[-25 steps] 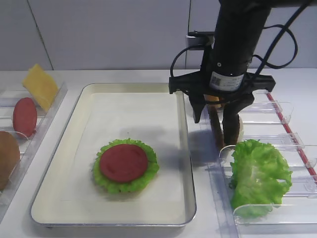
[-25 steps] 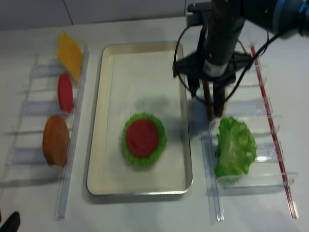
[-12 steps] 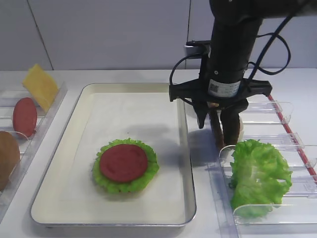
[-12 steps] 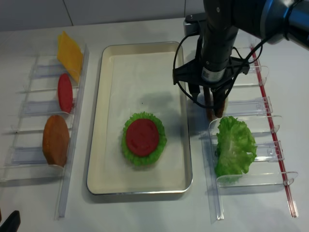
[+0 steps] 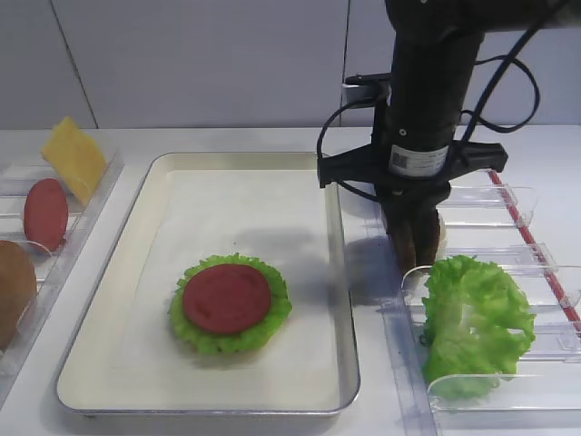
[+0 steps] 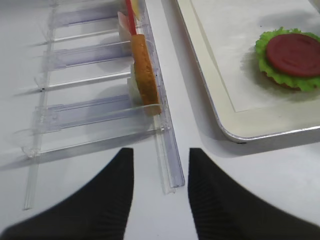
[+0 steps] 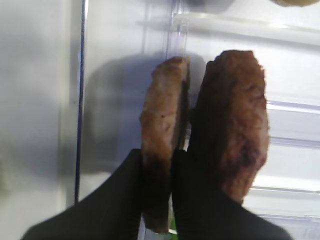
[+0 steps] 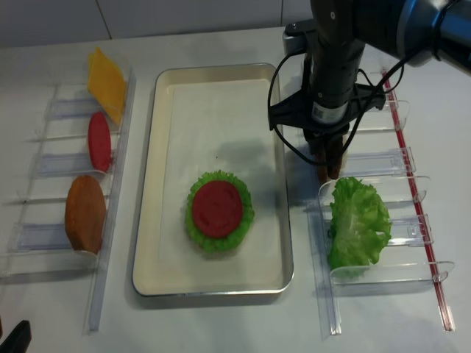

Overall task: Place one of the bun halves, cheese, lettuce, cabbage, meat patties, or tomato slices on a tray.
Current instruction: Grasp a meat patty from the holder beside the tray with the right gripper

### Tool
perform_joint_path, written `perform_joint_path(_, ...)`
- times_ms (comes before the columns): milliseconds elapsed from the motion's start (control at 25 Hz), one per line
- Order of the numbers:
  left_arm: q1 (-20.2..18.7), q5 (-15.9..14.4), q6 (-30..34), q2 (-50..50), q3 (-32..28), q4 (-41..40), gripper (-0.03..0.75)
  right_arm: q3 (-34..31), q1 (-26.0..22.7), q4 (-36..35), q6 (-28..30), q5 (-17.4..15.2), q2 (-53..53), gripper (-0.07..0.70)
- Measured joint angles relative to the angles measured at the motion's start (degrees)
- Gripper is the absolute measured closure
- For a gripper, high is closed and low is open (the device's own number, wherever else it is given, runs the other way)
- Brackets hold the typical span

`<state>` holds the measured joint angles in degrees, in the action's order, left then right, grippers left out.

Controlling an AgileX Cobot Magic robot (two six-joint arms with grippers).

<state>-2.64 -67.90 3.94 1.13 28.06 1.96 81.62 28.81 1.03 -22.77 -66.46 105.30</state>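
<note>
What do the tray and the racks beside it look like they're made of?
Tray: apparently metal, with a shiny silvery rim catching highlights and a matte cream-white paper-like liner inside. Racks: clear, glossy plastic by the look, since the table shows through their dividers. Neither material is certain from sight alone.

One high camera faces me from the front, angled down at the tray (image 5: 136, 236); the other looks almost straight down, and both share it. My right wrist camera sits close over the meat patties (image 7: 205, 130); my left skims the tray's corner.
</note>
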Motion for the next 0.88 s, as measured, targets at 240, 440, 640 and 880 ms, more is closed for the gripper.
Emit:
perform_joint_path(240, 0.0, 0.0, 0.0, 0.0, 0.0, 0.0, 0.441, 0.0, 0.0, 0.0, 0.0, -1.9, -3.4, 0.5)
perform_joint_path(440, 0.0, 0.0, 0.0, 0.0, 0.0, 0.0, 0.441, 0.0, 0.0, -0.2, 0.0, -3.6, -6.8, 0.503)
perform_joint_path(640, 0.0, 0.0, 0.0, 0.0, 0.0, 0.0, 0.441, 0.0, 0.0, -2.5, 2.0, -3.9, -11.6, 0.503)
perform_joint_path(880, 0.0, 0.0, 0.0, 0.0, 0.0, 0.0, 0.441, 0.0, 0.0, -8.1, 7.1, -3.5, -18.1, 0.503)
